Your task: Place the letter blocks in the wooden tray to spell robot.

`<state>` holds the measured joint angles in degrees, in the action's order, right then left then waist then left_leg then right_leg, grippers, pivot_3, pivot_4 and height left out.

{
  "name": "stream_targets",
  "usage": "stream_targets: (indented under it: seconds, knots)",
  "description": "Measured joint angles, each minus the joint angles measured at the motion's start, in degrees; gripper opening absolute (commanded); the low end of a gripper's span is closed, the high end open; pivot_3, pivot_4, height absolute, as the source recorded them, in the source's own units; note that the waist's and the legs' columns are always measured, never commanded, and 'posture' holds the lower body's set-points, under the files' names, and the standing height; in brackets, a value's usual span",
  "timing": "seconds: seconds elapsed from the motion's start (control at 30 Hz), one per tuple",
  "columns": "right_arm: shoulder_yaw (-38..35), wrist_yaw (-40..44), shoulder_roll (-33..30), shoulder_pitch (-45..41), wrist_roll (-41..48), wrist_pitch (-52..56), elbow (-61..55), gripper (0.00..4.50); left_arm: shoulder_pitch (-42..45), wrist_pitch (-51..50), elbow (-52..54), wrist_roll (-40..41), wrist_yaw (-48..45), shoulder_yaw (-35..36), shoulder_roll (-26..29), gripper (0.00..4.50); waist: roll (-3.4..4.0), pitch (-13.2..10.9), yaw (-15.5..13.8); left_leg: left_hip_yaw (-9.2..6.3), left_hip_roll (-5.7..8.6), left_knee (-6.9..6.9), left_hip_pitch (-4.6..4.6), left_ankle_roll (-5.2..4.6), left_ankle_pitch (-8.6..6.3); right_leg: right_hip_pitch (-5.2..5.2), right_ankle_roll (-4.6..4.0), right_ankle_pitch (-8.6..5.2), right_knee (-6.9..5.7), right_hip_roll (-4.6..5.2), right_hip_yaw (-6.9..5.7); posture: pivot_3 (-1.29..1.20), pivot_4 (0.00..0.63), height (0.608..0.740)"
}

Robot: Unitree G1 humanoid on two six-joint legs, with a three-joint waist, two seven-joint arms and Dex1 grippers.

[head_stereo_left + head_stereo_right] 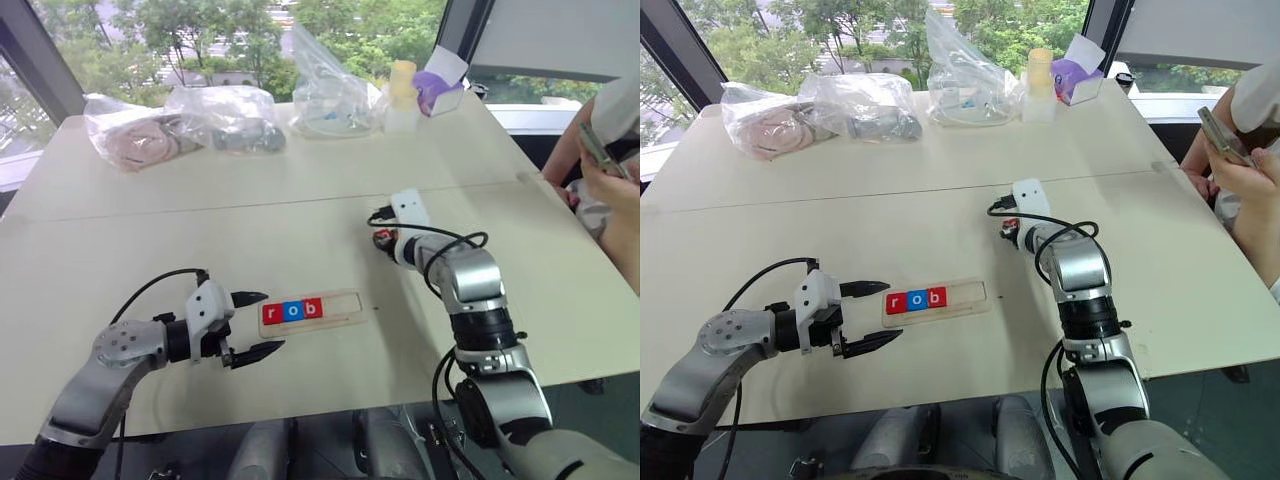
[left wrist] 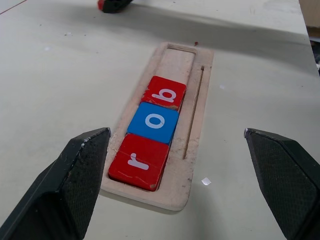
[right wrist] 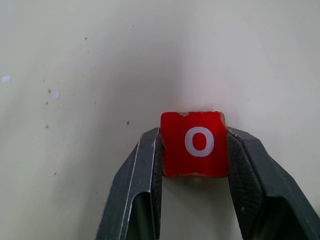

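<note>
Holding one red o block (image 3: 194,144), three (r, o, b) in wooden tray (image 1: 345,318)

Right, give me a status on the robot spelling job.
Done: a red r tile, a blue o tile and a red b tile sit in the long pale-wood tray. In hand: the right gripper is shut on a red o tile on the pale table. Left: seating that o, then the t. The left gripper waits open beside the tray.

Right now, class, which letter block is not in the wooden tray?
The red o block, gripped by the right gripper on the table. The r, blue o and b sit in the tray.
</note>
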<state>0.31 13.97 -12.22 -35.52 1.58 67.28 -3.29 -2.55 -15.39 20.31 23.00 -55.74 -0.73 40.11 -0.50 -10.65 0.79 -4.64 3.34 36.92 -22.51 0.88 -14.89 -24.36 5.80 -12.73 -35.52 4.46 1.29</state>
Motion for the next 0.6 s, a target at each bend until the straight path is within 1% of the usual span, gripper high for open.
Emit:
stream_targets:
  seconds: [0.1, 0.17, 0.3, 0.4, 0.47, 0.5, 0.6]
  knots:
    - [-0.1, 0.4, -1.0, 7.7, 2.2, 12.6, -16.7, 1.18, -0.1, 0.8, -0.3, -0.1, -0.1, -0.1, -0.3, 4.5, 0.02, 0.0, -0.2, -0.05, 0.02, -0.04, -0.06, -0.03, -0.02, -0.01, 0.0, -0.01, 0.04, 0.07, -0.05, 0.0, 0.15, 0.74]
    - [-0.2, 0.9, -2.6, 12.0, 3.8, 19.5, -25.9, 1.18, -0.1, 1.2, -0.7, -0.1, -0.2, -0.2, -0.4, 4.5, 0.01, 0.0, -0.1, -0.05, 0.02, -0.05, -0.05, -0.03, -0.02, 0.0, -0.12, -0.09, 0.1, 0.08, -0.05, 0.0, 0.15, 0.74]
    - [-2.0, 0.9, -4.1, 20.4, 6.2, 23.0, -37.0, 1.18, -0.6, 1.7, -1.6, -0.4, -0.6, -0.3, -0.4, 4.5, 0.0, 0.1, -0.1, -0.05, 0.01, -0.03, -0.01, -0.03, -0.02, 0.07, -0.11, -0.11, 0.12, 0.07, -0.07, 0.0, 0.15, 0.74]
    - [-3.2, 0.3, -4.3, 22.6, 7.3, 23.7, -39.4, 1.18, -0.5, 2.3, -2.3, -0.6, -1.1, -0.3, -0.4, 4.5, 0.0, 0.1, -0.1, -0.05, 0.01, 0.03, -0.01, -0.03, -0.02, 0.1, -0.11, -0.12, 0.12, 0.07, -0.08, 0.0, 0.15, 0.74]
    - [-3.7, -0.2, -4.3, 23.1, 8.2, 23.7, -39.8, 2.25, 0.0, 2.4, -2.6, -0.6, -1.4, -0.3, -0.5, 4.5, -0.01, 0.1, -0.2, -0.06, 0.01, 0.05, -0.01, -0.03, -0.02, 0.12, -0.11, -0.12, 0.13, 0.06, -0.1, 0.0, 0.15, 0.74]
    - [-4.0, -0.3, -3.9, 23.4, 8.8, 23.7, -40.1, 2.53, 0.5, 2.4, -3.0, -0.7, -1.5, -0.3, -0.7, 4.5, -0.01, 0.1, -0.2, -0.06, 0.01, 0.04, -0.01, -0.02, -0.02, 0.13, -0.1, -0.12, 0.14, 0.06, -0.1, 0.0, 0.15, 0.74]
    - [-3.8, 0.4, -4.3, 23.4, 11.1, 23.7, -40.5, 4.09, 1.4, 2.4, -3.7, -1.1, -1.5, -0.7, -1.0, 4.5, -0.04, 0.1, -0.1, -0.05, 0.01, 0.04, -0.01, -0.03, -0.02, 0.14, -0.09, -0.12, 0.17, 0.05, -0.1, 0.0, 0.15, 0.74]
